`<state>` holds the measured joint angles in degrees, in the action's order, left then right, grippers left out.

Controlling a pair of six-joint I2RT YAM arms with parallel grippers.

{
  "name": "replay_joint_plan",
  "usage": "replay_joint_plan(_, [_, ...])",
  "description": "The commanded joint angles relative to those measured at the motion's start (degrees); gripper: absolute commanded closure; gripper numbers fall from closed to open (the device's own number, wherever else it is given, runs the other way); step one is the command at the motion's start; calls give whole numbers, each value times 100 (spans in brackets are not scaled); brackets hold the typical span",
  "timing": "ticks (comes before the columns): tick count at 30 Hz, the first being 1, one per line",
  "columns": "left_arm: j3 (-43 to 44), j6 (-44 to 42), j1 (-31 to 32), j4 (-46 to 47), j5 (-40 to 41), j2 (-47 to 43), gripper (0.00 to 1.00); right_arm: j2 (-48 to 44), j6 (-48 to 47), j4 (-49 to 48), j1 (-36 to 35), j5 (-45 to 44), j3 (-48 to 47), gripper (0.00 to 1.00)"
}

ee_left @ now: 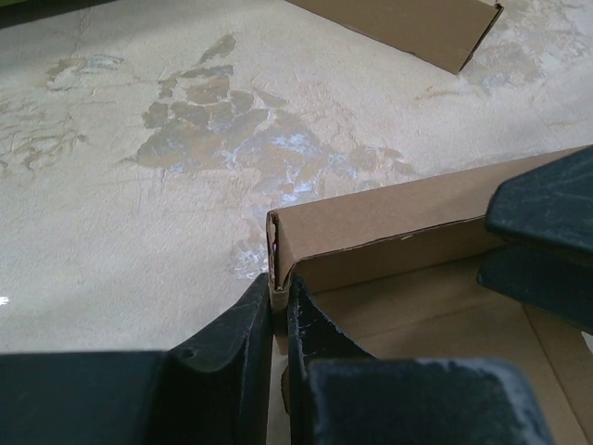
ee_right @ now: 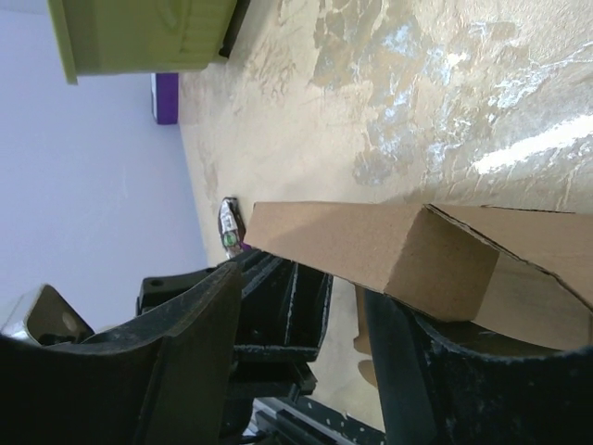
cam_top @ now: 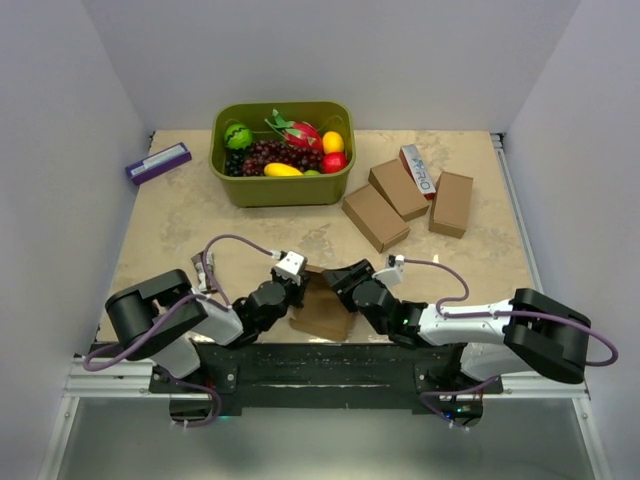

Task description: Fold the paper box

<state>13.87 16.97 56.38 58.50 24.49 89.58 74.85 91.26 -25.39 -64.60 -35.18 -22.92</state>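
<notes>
The paper box, plain brown cardboard, lies partly formed near the table's front edge between my two grippers. My left gripper is shut on it: in the left wrist view its jaws pinch the thin upright wall at the paper box's near corner. My right gripper stands open at the box's right end. In the right wrist view the paper box rests across one of the gripper's fingers, and the other finger is apart from it. The right gripper has a wide gap between its fingers.
A green basket of fruit stands at the back centre, with a slim purple box to its left. Three folded brown cartons and a white-and-red lettered carton lie at the back right. White walls enclose the table.
</notes>
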Motion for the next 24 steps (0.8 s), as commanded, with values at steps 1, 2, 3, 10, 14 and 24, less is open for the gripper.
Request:
replay_joint_plan(1, [-104, 43, 84, 355, 188, 68, 100, 12, 304, -186, -27, -648, -64, 43])
replay_joint_plan(2, [-86, 26, 92, 372, 188, 86, 100, 38, 365, -169, -27, -674, -72, 43])
replay_joint_plan(3, [-86, 17, 101, 381, 188, 95, 100, 73, 392, -168, -27, -709, -73, 43])
replay_joint_plan(10, [-51, -10, 180, 355, 302, 121, 100, 337, 401, -116, -18, -841, -143, 53])
replay_joint_plan(14, [2, -10, 189, 268, 319, 182, 100, 504, 480, -98, -26, -833, -81, 66])
replay_joint_plan(24, [55, -45, 233, 197, 240, 191, 99, 891, 656, -107, -18, -771, -2, 76])
